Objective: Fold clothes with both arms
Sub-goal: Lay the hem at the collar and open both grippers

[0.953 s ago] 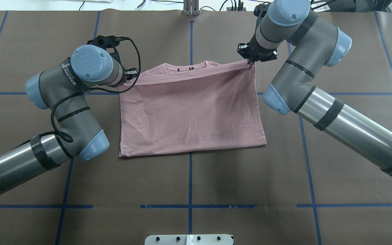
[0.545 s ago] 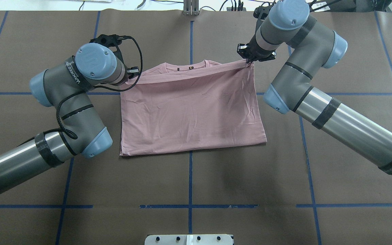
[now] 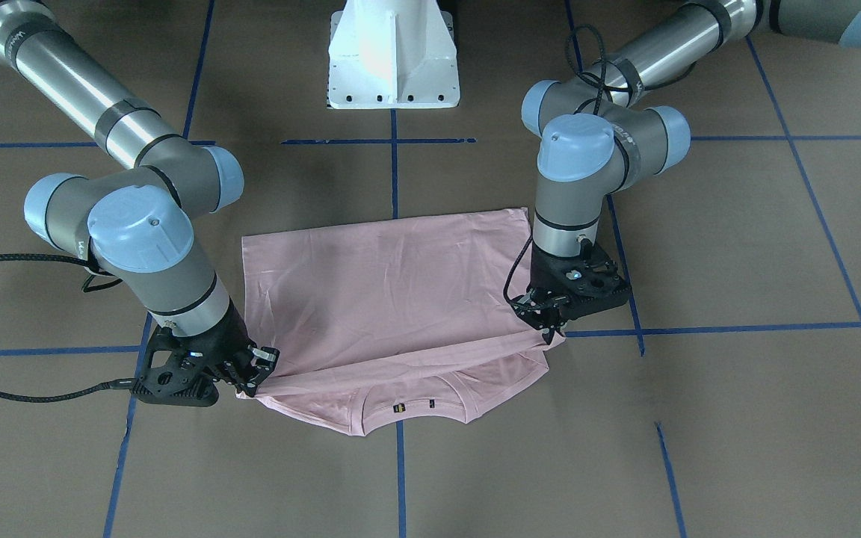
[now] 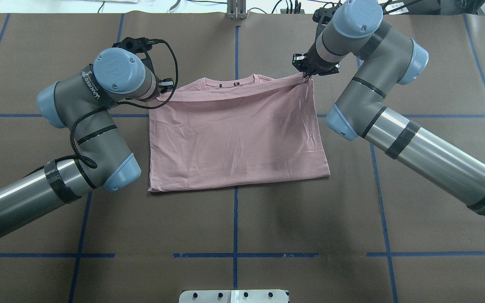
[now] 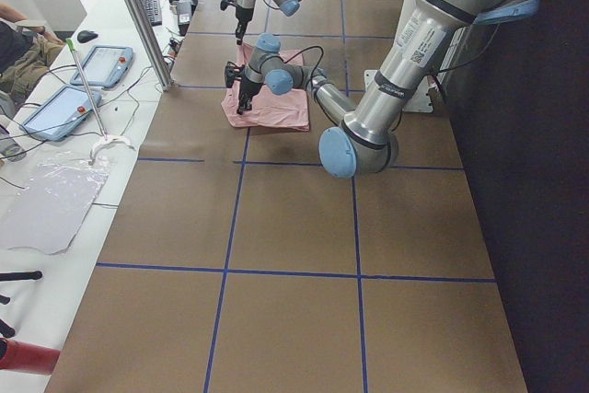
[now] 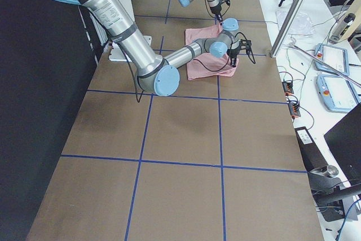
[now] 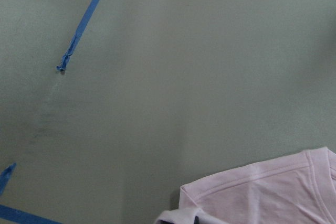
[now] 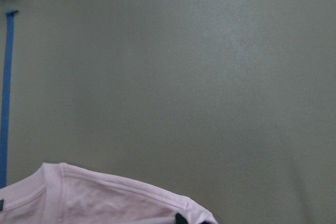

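**Pink shirt pinched at both far corners**

A pale pink short-sleeved T-shirt (image 4: 234,143) lies in the middle of the brown paper-covered tabletop (image 4: 310,219), across one of the blue tape lines (image 4: 235,219) that mark it. Its top layer is doubled over toward the far side, so the upper edge stops just short of the ribbed round collar (image 4: 230,82), which peeks out beyond it.

The left tool (image 3: 550,330), black and two-fingered, is clenched on one end of that upper edge. The right tool (image 3: 253,382) grips the other end in the same way (in the view from across the tabletop the cloth bunches between each pair of fingers). The edge runs taut between them.

Both silver-grey tubular arms, left (image 4: 91,126) and right (image 4: 394,130), reach in from the near side, bending down at the wrist. A white pedestal base (image 3: 393,52) stands on the near side of the shirt.
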You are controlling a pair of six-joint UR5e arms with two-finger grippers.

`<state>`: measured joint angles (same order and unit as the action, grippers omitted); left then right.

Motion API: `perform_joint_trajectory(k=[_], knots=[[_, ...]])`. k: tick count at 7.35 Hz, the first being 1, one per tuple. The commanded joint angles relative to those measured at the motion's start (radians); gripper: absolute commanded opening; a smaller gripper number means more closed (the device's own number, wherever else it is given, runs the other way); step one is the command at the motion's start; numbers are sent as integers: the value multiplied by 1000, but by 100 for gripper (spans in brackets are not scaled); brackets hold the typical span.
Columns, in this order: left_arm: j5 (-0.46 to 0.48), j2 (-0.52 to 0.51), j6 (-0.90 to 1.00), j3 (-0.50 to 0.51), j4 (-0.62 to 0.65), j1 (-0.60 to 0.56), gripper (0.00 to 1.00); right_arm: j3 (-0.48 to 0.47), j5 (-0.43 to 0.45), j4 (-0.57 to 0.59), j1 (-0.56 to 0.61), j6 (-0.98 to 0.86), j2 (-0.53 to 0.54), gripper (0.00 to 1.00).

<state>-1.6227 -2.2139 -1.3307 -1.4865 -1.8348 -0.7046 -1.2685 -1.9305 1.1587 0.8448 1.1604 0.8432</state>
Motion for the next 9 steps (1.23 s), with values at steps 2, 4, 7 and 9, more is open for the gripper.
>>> perform_joint_trajectory(k=[2, 4, 7, 9], knots=[[0, -3, -1, 0, -1, 4, 26, -2, -15, -4, -7, -1, 5, 87], [0, -3, 1, 0, 0, 4, 100, 0, -18, -4, -9, -4, 13, 100], [-23, -10, 1, -32, 0, 1, 100, -99, -98, 12, -4, 16, 46, 100], [-57, -7, -7, -61, 3, 7, 100, -388, -105, 114, -47, 42, 228, 100]])
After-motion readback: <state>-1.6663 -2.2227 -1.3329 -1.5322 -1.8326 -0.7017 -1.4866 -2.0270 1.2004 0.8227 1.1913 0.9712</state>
